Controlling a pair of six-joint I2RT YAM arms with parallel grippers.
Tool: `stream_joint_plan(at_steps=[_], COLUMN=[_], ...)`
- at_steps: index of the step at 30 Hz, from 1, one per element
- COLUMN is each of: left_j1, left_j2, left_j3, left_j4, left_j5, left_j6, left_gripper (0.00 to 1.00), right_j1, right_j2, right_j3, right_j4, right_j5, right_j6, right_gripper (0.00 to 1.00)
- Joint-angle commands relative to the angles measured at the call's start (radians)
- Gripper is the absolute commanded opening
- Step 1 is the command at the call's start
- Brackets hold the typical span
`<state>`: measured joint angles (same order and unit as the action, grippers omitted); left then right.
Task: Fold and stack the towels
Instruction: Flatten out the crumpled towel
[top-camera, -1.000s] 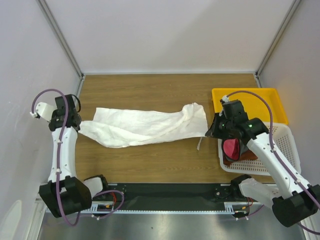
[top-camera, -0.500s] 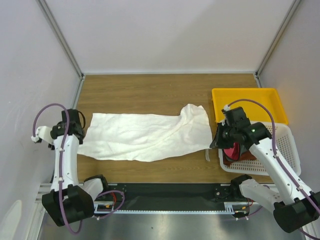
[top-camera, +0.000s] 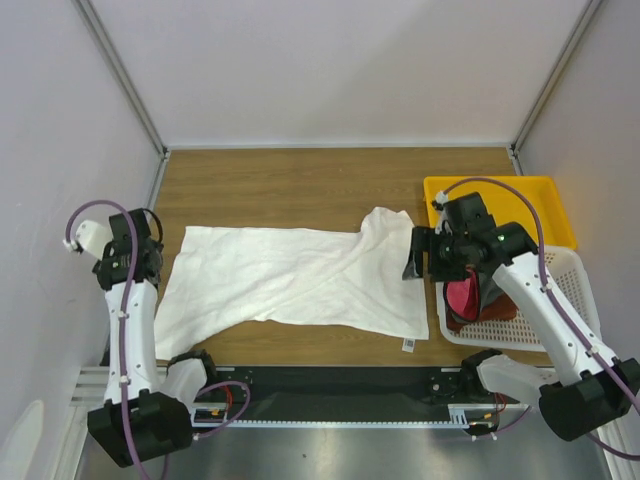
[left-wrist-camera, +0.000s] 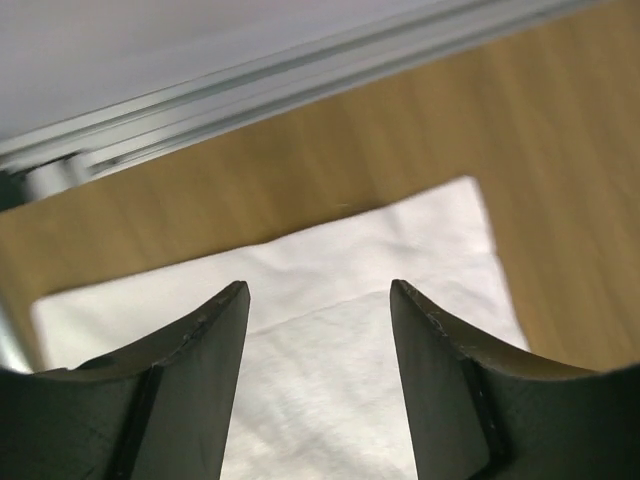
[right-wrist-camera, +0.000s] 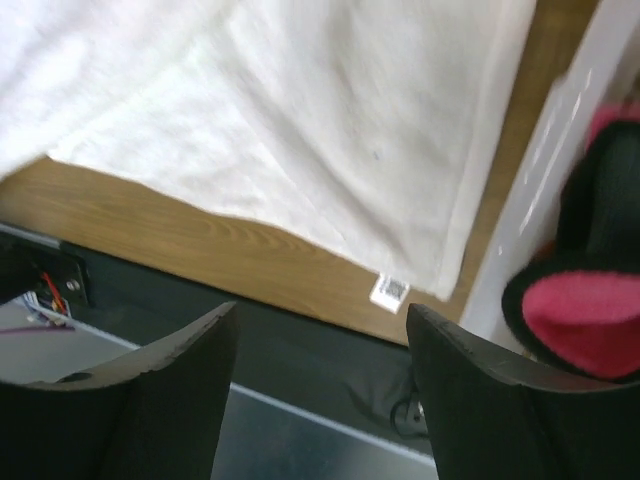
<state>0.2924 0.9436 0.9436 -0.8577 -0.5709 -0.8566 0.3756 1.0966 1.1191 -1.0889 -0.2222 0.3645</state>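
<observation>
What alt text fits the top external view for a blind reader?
A large white towel lies spread on a wooden table, the left gripper and right gripper open beside its ends. At right, a white basket holds a pink towel, by a yellow tray.

Left arm (top-camera: 125, 320): slim white links with black joint housings at the wrist and base ends. A purple cable (top-camera: 88, 212) loops off the wrist end and runs down along the link.

Right arm (top-camera: 545, 305): same white-and-black build. A second purple cable (top-camera: 505, 188) curves above the upper link. A small green light (top-camera: 491, 238) sits on the black wrist block.

Left gripper (left-wrist-camera: 318, 290): left fingers (left-wrist-camera: 185, 390) dark and matte, broad, tapering to blunt rounded tips.

Right gripper (right-wrist-camera: 320, 306): right fingers (right-wrist-camera: 490, 420) likewise dark, with curved inner edges.
</observation>
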Motion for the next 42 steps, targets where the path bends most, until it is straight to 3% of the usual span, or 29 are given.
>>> stream_joint_plan(at_steps=[1, 5, 9, 16, 33, 42], left_j1=[-0.033, -0.194, -0.225, -0.211, -0.130, -0.130], left_j2=[0.069, 0.262, 0.516, 0.848, 1.064, 1.089], left_j3=[0.075, 0.181, 0.257, 0.438, 0.495, 0.477], left_j4=[0.325, 0.379, 0.422, 0.336, 0.393, 0.427], left_j5=[0.265, 0.217, 0.166, 0.109, 0.161, 0.178], left_j6=[0.280, 0.271, 0.255, 0.304, 0.272, 0.251], left_gripper=[0.64, 0.64, 0.67, 0.69, 0.69, 0.61], right_j1=[-0.003, -0.004, -0.003, 0.023, 0.028, 0.023], right_j2=[0.054, 0.111, 0.181, 0.253, 0.250, 0.247], right_j3=[0.138, 0.148, 0.114, 0.075, 0.015, 0.016], right_j4=[0.147, 0.381, 0.561, 0.558, 0.563, 0.543], right_j5=[0.035, 0.027, 0.012, 0.121, 0.201, 0.216], right_j6=[-0.039, 0.045, 0.109, 0.134, 0.185, 0.191], right_gripper=[0.76, 0.82, 0.82, 0.81, 0.82, 0.82])
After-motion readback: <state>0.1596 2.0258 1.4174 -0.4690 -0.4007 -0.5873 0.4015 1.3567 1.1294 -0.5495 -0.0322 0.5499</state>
